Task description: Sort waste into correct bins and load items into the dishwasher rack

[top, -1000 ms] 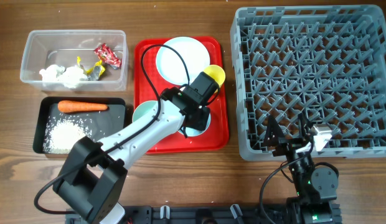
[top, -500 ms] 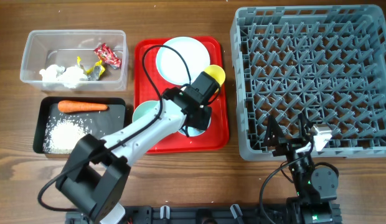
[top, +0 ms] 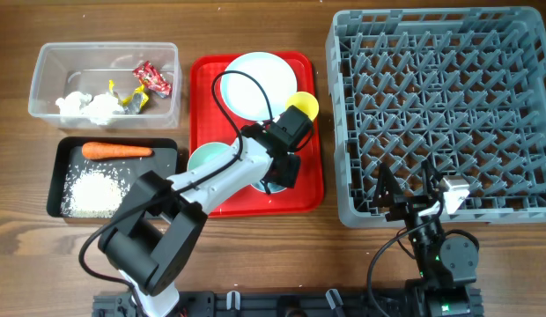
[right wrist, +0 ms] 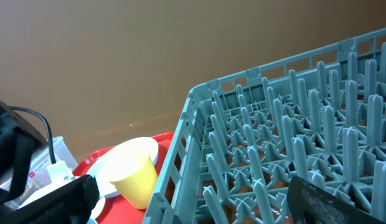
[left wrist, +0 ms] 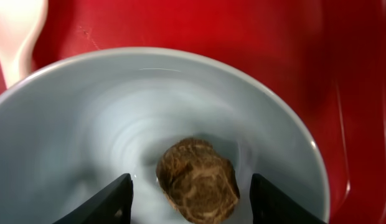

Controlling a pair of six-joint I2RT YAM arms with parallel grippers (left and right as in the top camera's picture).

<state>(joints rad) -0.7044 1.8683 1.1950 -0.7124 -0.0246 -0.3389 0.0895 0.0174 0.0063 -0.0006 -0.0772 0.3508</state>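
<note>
My left gripper (top: 282, 169) is open and reaches down into the light-blue bowl (left wrist: 87, 124) on the red tray (top: 202, 70). In the left wrist view its fingers (left wrist: 193, 208) sit on either side of the small brown lump (left wrist: 196, 177) at the bowl's bottom. The white spoon (left wrist: 15, 31) lies beside the bowl. The plate (top: 255, 84), yellow cup (top: 304, 104) and pale green bowl (top: 202, 158) are on the red tray. My right gripper (top: 403, 189) is open and empty at the dishwasher rack's (top: 440, 106) front edge.
The clear tub (top: 44, 62) holds tissues (top: 88, 106) and wrappers (top: 152, 77). The black tray (top: 57, 176) holds the carrot (top: 117, 151) and rice (top: 92, 189). The right wrist view shows the rack (right wrist: 292, 143), the cup (right wrist: 134, 168) and its own fingers (right wrist: 193, 205).
The left arm's elbow has shifted a little to the right while its gripper stays over the light-blue bowl. The right arm has not moved.
</note>
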